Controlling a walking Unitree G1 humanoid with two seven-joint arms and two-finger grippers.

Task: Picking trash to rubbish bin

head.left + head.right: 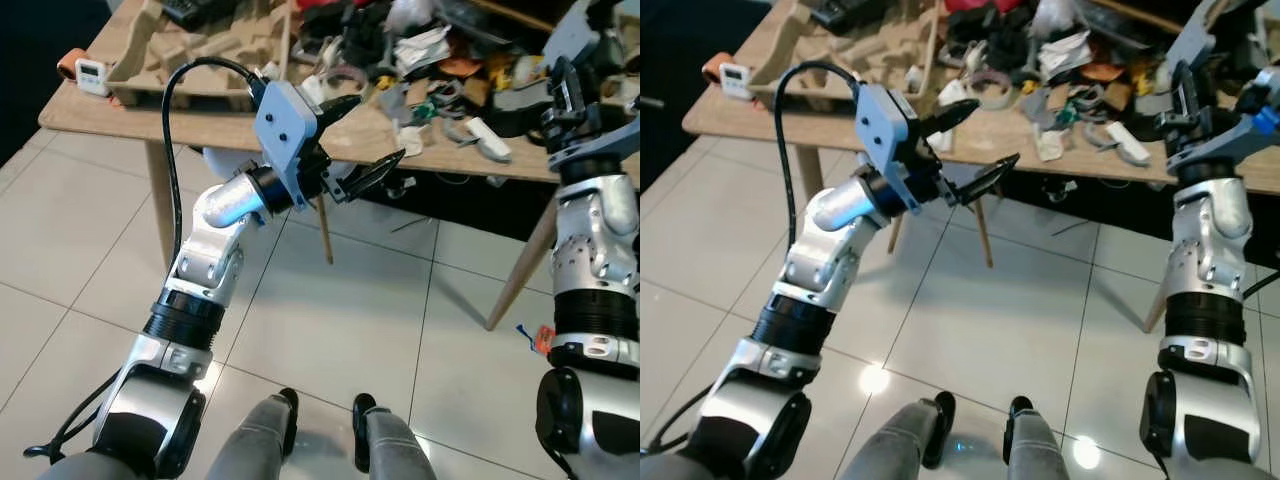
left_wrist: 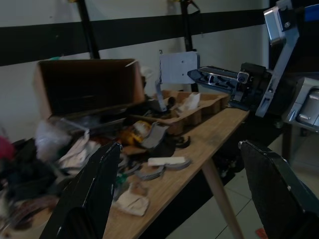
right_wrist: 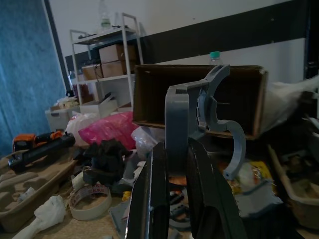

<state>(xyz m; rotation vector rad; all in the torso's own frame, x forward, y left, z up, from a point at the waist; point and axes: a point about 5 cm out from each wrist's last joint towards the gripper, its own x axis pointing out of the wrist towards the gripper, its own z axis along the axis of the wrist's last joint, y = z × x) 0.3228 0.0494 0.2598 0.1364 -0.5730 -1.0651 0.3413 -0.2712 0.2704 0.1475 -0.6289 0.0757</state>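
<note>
the surface (image 1: 90, 112) is pale matt wood on plain wooden legs. the floor (image 1: 80, 240) is glossy white tile that mirrors the lights. a moulded tray (image 1: 200, 50) looks like rough grey-brown paper pulp. the cardboard box (image 2: 87, 84) is dull brown. a tape roll (image 3: 89, 201) looks papery.

Left gripper (image 1: 972, 143) hangs spread before the cluttered table (image 1: 760, 115), apparently empty.

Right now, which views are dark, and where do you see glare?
Left wrist view: dim, the table clutter murky, left gripper fingers dark silhouettes. Right wrist view: dim, bluish. Eye views: bright and sharp, with lamp glare spots on the floor tiles.
</note>
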